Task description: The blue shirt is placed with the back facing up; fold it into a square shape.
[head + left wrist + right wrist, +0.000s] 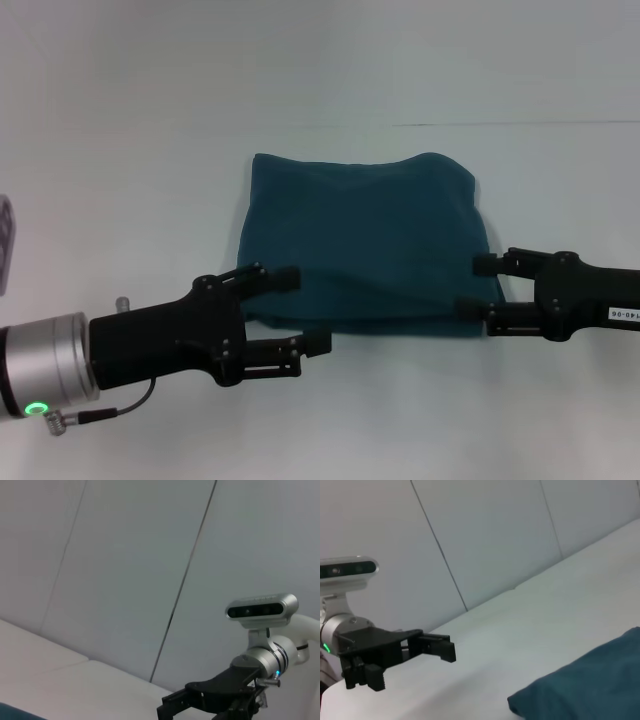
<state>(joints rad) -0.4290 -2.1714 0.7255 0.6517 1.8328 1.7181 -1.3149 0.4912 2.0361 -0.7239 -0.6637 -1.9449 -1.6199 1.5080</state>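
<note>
The blue shirt (365, 243) lies on the white table as a folded, roughly square dark teal bundle, plain side up. My left gripper (303, 309) hovers open at the bundle's near left corner, its fingers spread and empty. My right gripper (478, 286) is open at the bundle's near right edge, also empty. In the right wrist view, a corner of the shirt (590, 685) shows, with the left gripper (445, 647) farther off. The left wrist view shows the right gripper (172, 709) low down and a sliver of the shirt (10, 711).
The white table (330, 420) spreads all around the shirt. Part of my left wrist camera shows at the far left edge of the head view. A seam line (520, 124) crosses the table behind the shirt. A grey panelled wall (125, 570) stands beyond.
</note>
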